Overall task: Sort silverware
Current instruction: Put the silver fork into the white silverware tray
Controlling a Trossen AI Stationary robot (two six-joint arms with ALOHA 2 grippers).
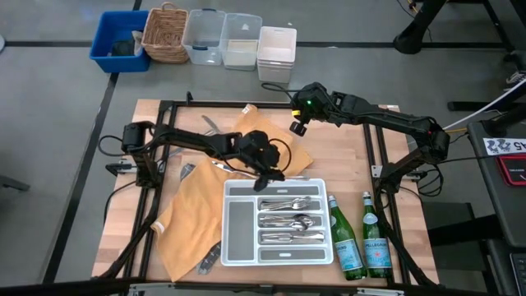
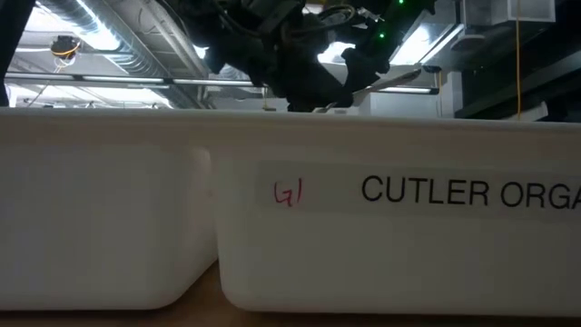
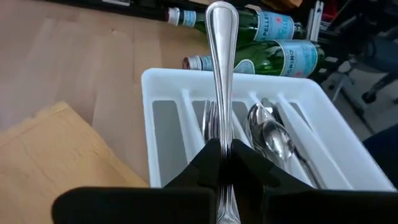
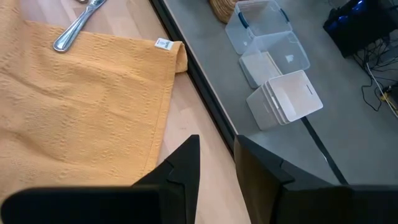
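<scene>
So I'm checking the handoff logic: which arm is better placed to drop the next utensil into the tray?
The left. Its hand grips a silver utensil over the white tray's far edge, behind the slot holding forks. The right hand hangs empty and open over the table's far edge beside the yellow cloth.

Left gripper (image 3: 222, 165) fingers pinched together; right gripper (image 4: 214, 165) fingers parted, raised.

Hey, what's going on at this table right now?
A two-armed robot is sorting silverware. The left gripper holds one shiny metal utensil by its handle above the white divided plastic tray, which already has forks and spoons in its slots. The right gripper waits open near the yellow cloth. Two green glass bottles stand beside the tray.
</scene>
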